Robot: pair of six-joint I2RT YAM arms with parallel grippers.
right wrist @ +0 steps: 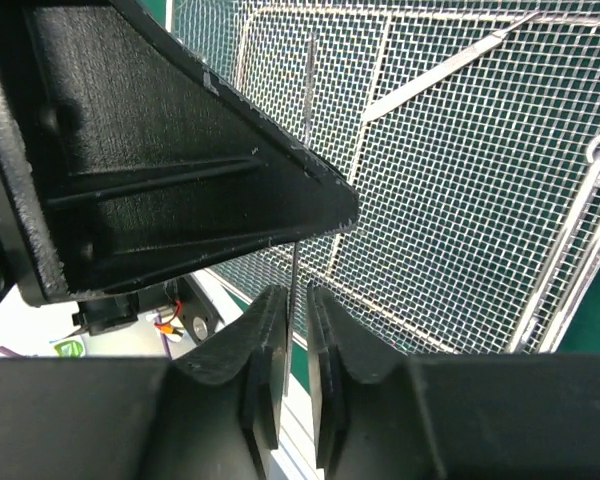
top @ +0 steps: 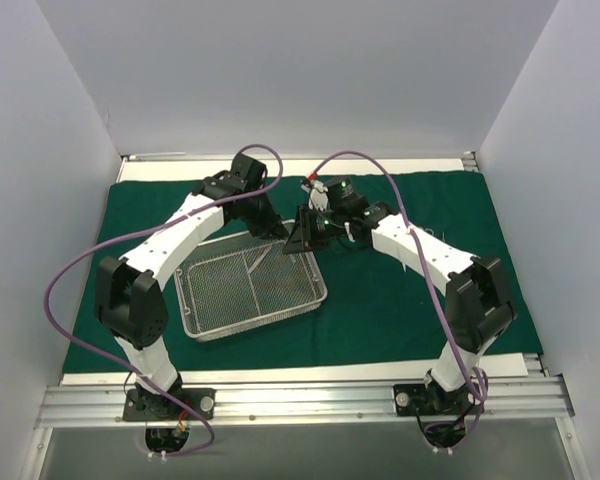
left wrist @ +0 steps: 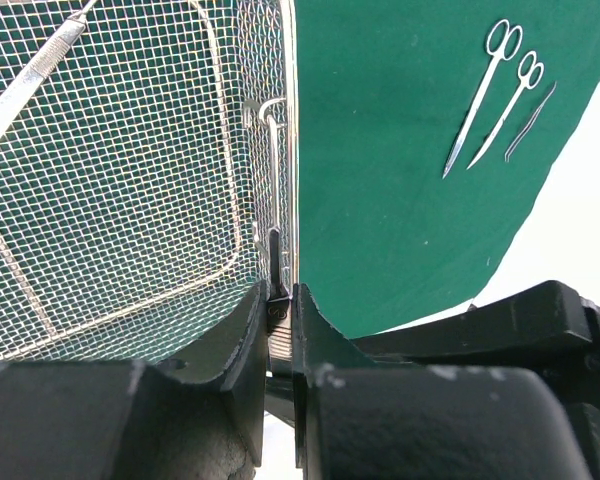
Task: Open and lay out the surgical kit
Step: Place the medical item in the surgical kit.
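Surface [top: 310, 374]: 1 drape [top: 400, 300], right side free | 1 tray [top: 238, 292] | 2 scissors [left wrist: 477, 100] | L and R end effectors pinch 1 slim instr. [right wrist: 309, 90]

- You won't find any text, brand or number you can actually read in these views.
- Tiny green sticker [right wrist: 69, 348] in the right wrist view: too blurry.

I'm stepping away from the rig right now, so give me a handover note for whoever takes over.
Left gripper: shut on a slim instrument above the tray.
Right gripper: shut on the same slim instrument at the tray's far edge.
Done: green cloth spread; two scissors and a thin tool laid out on it.
To do: lay out the held instrument, then the second instrument in the tray.
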